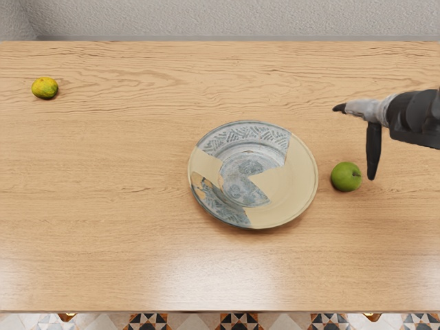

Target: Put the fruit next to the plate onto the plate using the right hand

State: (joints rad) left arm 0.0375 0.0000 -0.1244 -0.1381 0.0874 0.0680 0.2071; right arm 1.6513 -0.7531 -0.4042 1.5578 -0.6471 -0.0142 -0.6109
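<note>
My right hand (373, 117) comes in from the right edge over the worktop (103, 227). Fingers (373, 155) are spread, holding nothing: one slim dark finger hangs straight down, another sticks out to the left. The green apple (346, 177) is round, smooth and a bit shiny. It sits on the wood just left of that hanging fingertip, not touching it. It's just right of the plate (302, 199), off the rim, w/ only bare wood btw them. Plate is round, shallow, glazed, cream w/ blue-grey patterned patches. Worktop is pale wood w/ wavy grain. A small yellow-green citrus (45, 87) lies far left, well apart.
</note>
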